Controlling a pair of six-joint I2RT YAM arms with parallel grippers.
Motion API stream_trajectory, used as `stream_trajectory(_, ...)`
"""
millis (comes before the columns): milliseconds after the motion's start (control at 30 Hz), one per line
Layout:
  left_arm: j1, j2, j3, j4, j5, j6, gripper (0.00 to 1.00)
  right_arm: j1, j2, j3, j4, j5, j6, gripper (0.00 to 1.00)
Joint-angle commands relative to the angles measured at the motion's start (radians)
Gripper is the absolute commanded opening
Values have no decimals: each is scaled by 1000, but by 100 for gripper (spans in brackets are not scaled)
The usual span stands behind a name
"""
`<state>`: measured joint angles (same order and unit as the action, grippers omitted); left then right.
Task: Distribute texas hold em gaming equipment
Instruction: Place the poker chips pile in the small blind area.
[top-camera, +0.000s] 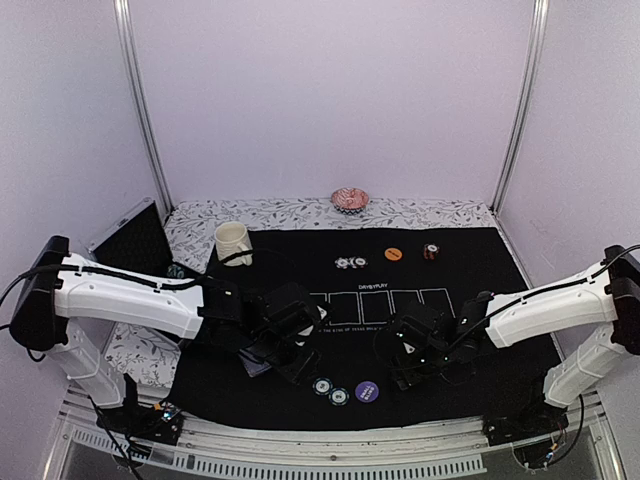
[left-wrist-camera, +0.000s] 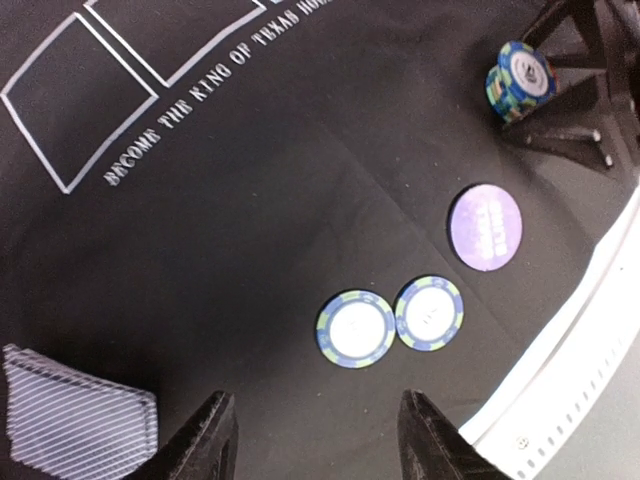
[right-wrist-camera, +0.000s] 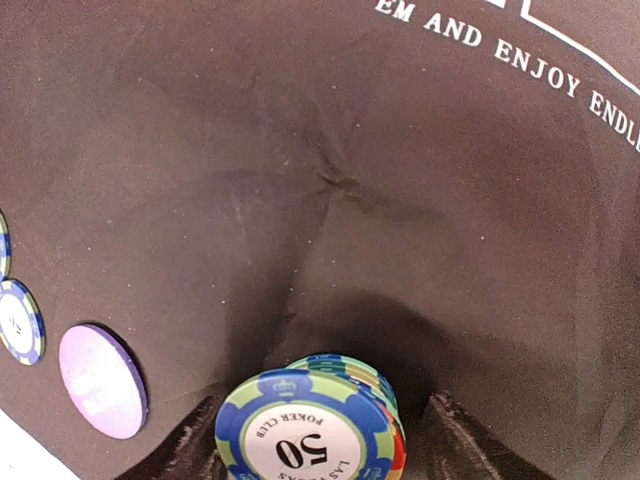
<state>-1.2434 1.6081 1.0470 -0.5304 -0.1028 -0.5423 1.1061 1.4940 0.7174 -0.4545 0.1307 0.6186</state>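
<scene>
By the purple button (right-wrist-camera: 100, 380), your right claw (right-wrist-camera: 315, 445) is open around a chip stack (right-wrist-camera: 305, 425), your left claw (left-wrist-camera: 315, 440) is apart and empty, and the stack likely needs carrying to a new spot next.

A robot lab booth: bare white walls (top-camera: 330, 90), aluminium posts (top-camera: 140, 110), 2 bolted arms (top-camera: 130, 295).

Near edge of your mat (top-camera: 480, 270): two chips (top-camera: 330, 390) side by side, near button (top-camera: 367, 391) just right. Further right, chip stack (left-wrist-camera: 520, 78) between right gripper (right-wrist-camera: 325, 450) fingers. Card pile (left-wrist-camera: 75, 415) left of chips. Far side, left to right: mug (top-camera: 233, 243), chip cluster (top-camera: 352, 263), far button (top-camera: 393, 254), small stack (top-camera: 431, 252). Dish (top-camera: 350, 199) behind mat.
</scene>
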Motion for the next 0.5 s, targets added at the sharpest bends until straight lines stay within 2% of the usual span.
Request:
stream_trajectory(0,26,-59,-27,-28,-23,23,57,3,-29,-14,2,10,3,73)
stream_trajectory(133,41,-88,-46,-29,-24,25,58,3,-49,12,-22,-12,-27,96)
stream_trajectory(300,50,-104,-57,-28,-22,28,59,3,-96,102,-133,29,-67,98)
stream_trajectory(467,56,-113,-56,-30,-17,34,59,-23,-130,159,-157,32,-108,98)
